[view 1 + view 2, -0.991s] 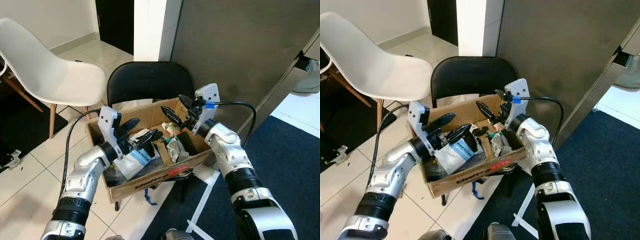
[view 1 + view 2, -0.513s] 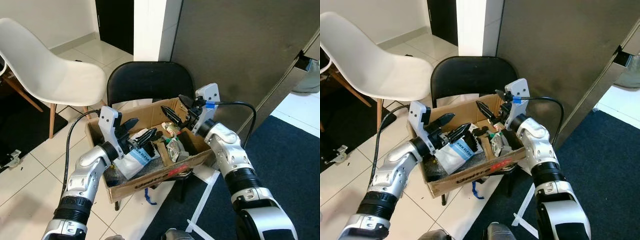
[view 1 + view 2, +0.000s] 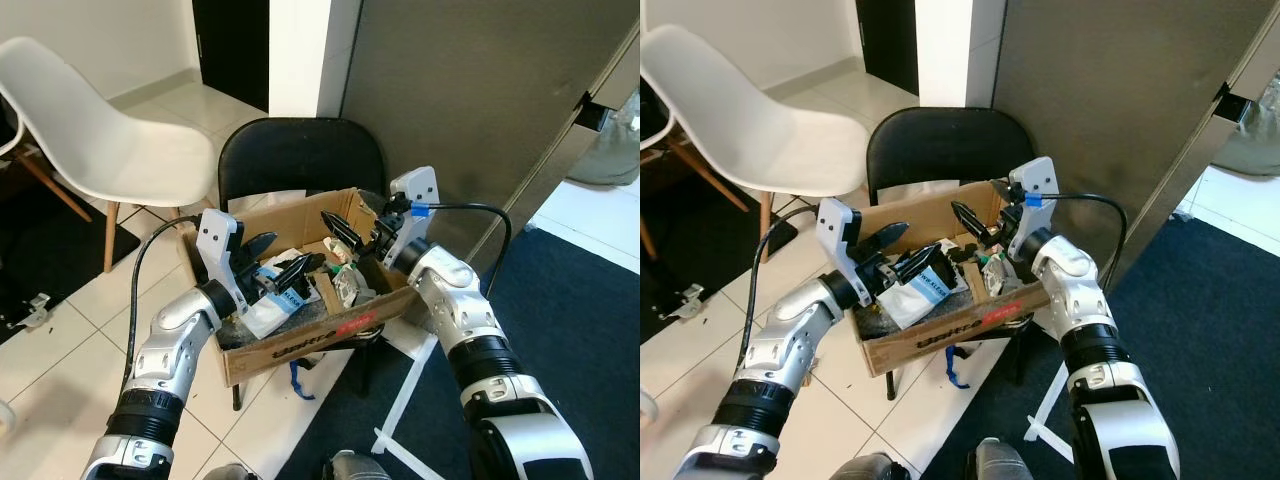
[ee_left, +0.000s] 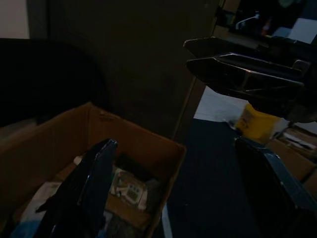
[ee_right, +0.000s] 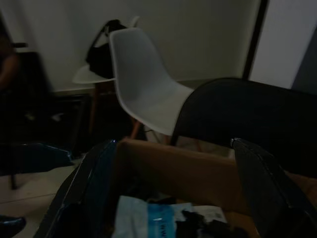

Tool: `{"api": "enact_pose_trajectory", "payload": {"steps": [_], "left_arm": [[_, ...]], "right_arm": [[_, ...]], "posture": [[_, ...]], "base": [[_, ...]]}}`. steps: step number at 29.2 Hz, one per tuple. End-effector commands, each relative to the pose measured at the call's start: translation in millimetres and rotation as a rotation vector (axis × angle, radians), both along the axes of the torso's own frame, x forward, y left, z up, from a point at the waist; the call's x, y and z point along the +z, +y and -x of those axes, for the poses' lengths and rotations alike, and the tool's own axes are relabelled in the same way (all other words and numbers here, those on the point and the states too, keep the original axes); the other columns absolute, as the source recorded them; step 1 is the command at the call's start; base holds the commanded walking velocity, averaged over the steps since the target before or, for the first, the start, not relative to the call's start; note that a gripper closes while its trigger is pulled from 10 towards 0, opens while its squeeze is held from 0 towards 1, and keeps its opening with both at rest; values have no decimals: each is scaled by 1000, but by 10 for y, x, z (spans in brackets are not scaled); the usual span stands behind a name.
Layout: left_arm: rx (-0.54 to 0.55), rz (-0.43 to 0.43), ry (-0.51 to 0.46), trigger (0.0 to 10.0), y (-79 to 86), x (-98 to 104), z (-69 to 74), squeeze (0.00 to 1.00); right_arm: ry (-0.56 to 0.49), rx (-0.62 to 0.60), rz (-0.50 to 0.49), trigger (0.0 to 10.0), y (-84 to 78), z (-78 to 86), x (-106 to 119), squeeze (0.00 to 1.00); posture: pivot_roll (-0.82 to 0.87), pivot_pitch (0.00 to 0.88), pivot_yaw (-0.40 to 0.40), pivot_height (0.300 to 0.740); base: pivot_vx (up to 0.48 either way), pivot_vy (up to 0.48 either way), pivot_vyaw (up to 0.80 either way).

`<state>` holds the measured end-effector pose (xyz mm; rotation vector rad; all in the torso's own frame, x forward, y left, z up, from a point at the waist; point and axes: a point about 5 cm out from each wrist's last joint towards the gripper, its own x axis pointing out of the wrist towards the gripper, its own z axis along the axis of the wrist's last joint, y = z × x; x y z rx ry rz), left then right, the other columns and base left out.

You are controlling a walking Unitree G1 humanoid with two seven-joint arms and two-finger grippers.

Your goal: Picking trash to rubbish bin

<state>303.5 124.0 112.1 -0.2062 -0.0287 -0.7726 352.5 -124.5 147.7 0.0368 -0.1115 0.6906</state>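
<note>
Both pincers hung over the cardboard box (image 3: 300,345) that sat on the seat of the black chair (image 3: 300,160). On the left, the pincer (image 3: 280,268) was spread wide, fingers apart, just above a white pouch with a blue label (image 3: 270,308), and it gripped nothing. On the right, the pincer (image 3: 352,222) was likewise released, its two black fingers parted over the far inner corner of the box, near a crumpled clear wrapper (image 3: 350,288).

The trash lay inside the box already: the pouch toward the left side, the wrapper and some small dark scraps toward the right, with a cardboard divider between them. A white chair (image 3: 90,130) stood off to the left on the tiled floor (image 3: 60,370), and a dark carpet (image 3: 590,320) lay to the right.

The pouch looked light, limp and slick, likely to fold or slide if pinched on a flat face; a hold across its upper edge or a crease would seem safest. The wrapper looked flimsier still, and would probably crush rather than resist.
</note>
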Motion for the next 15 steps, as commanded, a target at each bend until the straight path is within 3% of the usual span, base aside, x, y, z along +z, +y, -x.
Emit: {"api": "enact_pose_trajectory", "payload": {"steps": [1, 15], "left_arm": [[-15, -2, 6, 10000, -55, -21, 5, 0], [-17, -4, 3, 10000, -57, -20, 7, 0]], "right_arm": [[13, -15, -8, 10000, -43, -7, -11, 0], [13, -14, -7, 10000, -43, -7, -9, 0]], "posture": [[-22, 0, -64, 740], [-23, 0, -63, 740]], "base": [[-255, 0, 0], [-257, 0, 0]]}}
